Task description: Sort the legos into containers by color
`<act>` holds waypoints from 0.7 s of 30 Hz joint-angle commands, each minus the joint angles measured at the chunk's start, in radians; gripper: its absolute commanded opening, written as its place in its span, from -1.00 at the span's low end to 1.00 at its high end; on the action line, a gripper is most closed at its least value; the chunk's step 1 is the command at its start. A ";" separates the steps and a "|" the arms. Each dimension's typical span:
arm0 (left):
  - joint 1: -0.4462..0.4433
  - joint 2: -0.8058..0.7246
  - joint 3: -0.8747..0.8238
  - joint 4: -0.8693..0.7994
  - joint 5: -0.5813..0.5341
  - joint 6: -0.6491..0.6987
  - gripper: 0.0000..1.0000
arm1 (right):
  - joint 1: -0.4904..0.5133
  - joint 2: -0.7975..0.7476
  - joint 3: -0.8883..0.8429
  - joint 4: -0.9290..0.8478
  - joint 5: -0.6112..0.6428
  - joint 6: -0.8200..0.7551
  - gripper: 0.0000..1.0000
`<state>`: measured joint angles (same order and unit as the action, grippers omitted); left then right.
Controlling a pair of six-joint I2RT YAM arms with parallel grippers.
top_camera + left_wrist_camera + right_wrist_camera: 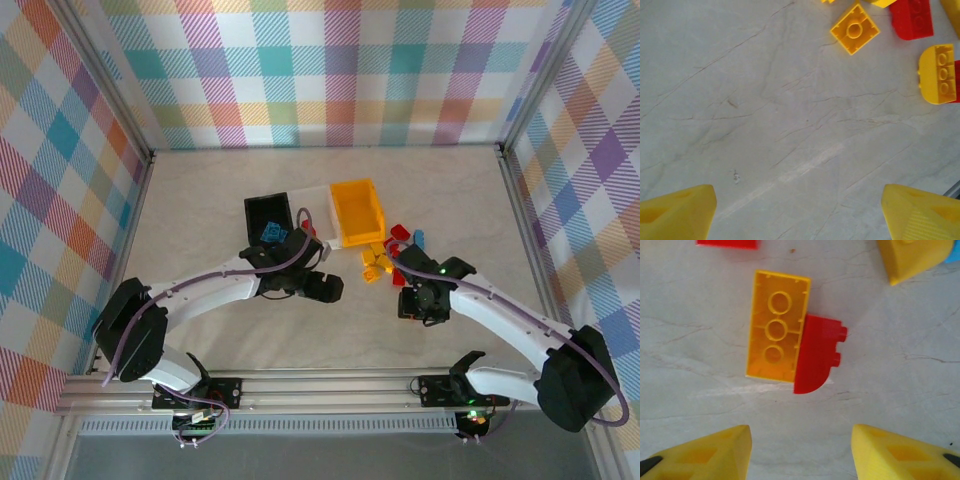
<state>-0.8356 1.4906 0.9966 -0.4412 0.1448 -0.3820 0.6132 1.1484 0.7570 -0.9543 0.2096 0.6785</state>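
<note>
The legos [388, 256] lie in a loose red, yellow and blue heap in front of the yellow-orange bin [358, 212]. The black bin [262, 210] holds a blue brick [271, 232]. A clear bin [316, 205] stands between the two, partly behind the left arm. My left gripper [334, 288] [799, 200] is open over bare table left of the heap, with a square yellow brick [855, 30] ahead of it. My right gripper [412, 302] [800, 440] is open and empty, just short of an upturned yellow brick [776, 332] that touches a rounded red brick [815, 355].
More bricks lie near the left gripper: a red one [912, 19] and a rounded yellow one [938, 74]. Near the right gripper are a red brick [727, 243] and a yellow one [912, 255]. Plaid walls and metal rails [510, 200] enclose the table.
</note>
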 commanded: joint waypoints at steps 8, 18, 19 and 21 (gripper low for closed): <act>-0.013 -0.027 0.038 -0.051 -0.057 0.001 0.74 | -0.153 0.087 -0.084 0.195 -0.061 -0.003 0.01; -0.014 -0.015 0.048 -0.074 -0.073 0.013 0.74 | -0.189 0.196 -0.090 0.280 -0.078 -0.033 -0.21; -0.013 -0.015 0.048 -0.080 -0.077 0.014 0.75 | -0.190 0.200 -0.091 0.282 -0.080 -0.036 -0.23; -0.013 -0.016 0.048 -0.087 -0.086 0.019 0.75 | -0.190 0.195 -0.091 0.286 -0.087 -0.039 -0.29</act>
<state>-0.8421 1.4902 1.0187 -0.4915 0.0826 -0.3775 0.4301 1.3418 0.6777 -0.6880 0.1444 0.6548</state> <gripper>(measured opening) 0.874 0.364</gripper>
